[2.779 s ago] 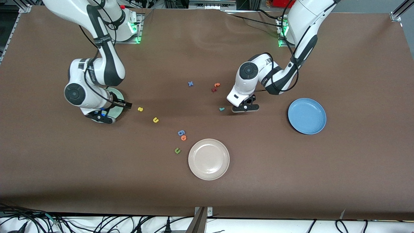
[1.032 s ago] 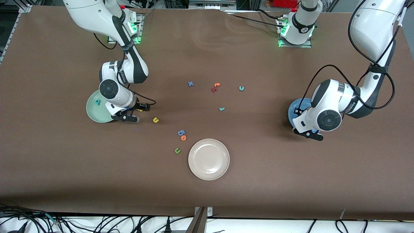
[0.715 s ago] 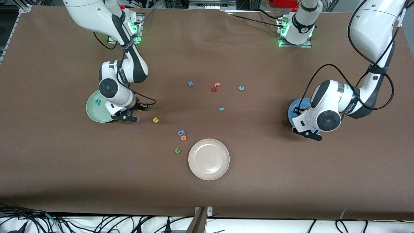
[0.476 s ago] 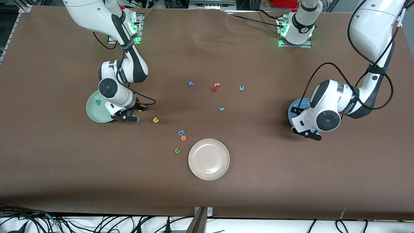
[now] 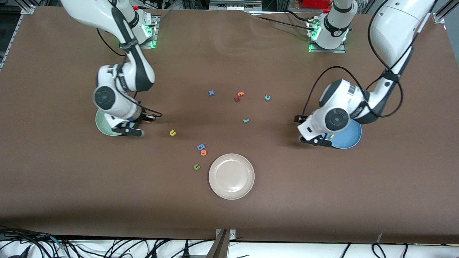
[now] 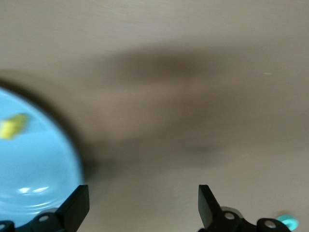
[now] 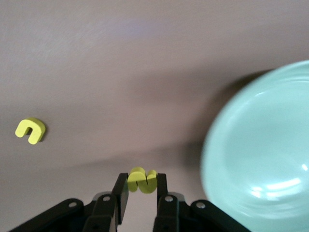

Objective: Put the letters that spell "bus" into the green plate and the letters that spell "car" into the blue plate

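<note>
My right gripper (image 5: pixel 132 132) (image 7: pixel 142 187) is shut on the yellow "s" (image 7: pixel 142 179) and hangs over the table just beside the green plate (image 5: pixel 102 127) (image 7: pixel 260 154). The arm covers most of that plate, and the teal "b" is hidden. The yellow "u" (image 5: pixel 173 133) (image 7: pixel 30 130) lies on the table close by. My left gripper (image 5: pixel 315 141) (image 6: pixel 144 208) is open and holds nothing, over the table at the rim of the blue plate (image 5: pixel 349 138) (image 6: pixel 34 174). The yellow "a" (image 5: pixel 332 136) (image 6: pixel 13 125) lies in that plate. The teal "c" (image 5: pixel 267 97) and teal "r" (image 5: pixel 246 120) lie mid-table.
A beige-white plate (image 5: pixel 231 176) sits nearer the front camera. Beside it lie a green "u" (image 5: pixel 196 166), an orange letter (image 5: pixel 203 152) and a blue "g" (image 5: pixel 200 146). A blue "x" (image 5: pixel 211 92), an orange "t" (image 5: pixel 240 94) and a dark red letter (image 5: pixel 237 99) lie farther back.
My right gripper shut on the yellow "s", lifted it and moved toward the green plate. My left gripper opened, left the yellow "a" in the blue plate and drew off its rim toward mid-table.
</note>
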`<state>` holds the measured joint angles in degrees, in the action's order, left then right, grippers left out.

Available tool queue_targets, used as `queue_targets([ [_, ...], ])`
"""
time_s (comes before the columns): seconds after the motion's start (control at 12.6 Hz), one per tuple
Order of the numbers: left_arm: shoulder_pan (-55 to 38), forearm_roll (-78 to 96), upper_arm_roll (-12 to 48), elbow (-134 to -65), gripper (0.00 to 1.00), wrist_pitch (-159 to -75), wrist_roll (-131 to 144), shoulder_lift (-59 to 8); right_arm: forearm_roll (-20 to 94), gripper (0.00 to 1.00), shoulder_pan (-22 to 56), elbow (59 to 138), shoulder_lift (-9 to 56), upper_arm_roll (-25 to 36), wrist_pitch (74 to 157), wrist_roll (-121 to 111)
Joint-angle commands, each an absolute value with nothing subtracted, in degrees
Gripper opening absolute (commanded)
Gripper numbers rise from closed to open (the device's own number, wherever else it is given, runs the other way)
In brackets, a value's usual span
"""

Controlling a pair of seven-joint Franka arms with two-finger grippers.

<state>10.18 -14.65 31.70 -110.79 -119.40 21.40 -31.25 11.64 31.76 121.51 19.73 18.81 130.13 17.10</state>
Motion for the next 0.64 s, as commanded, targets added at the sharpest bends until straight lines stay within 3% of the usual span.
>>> queue_targets([
  [0.0,10.6,-13.4,34.4,-121.7,0.99,-129.9,26.5,-25.5,12.6,0.05,31.6,122.4,15.9,24.4,123.1,14.3],
  [0.24,10.4,-13.5,39.8,-123.4,0.99,-131.7,33.4,-25.3,12.7,0.05,31.3,123.7,17.7,29.6,120.9,7.8],
  [0.56,9.6,-14.6,43.2,-131.0,0.99,-143.1,38.4,-21.9,12.8,0.05,29.3,125.3,22.2,30.8,124.6,2.6],
])
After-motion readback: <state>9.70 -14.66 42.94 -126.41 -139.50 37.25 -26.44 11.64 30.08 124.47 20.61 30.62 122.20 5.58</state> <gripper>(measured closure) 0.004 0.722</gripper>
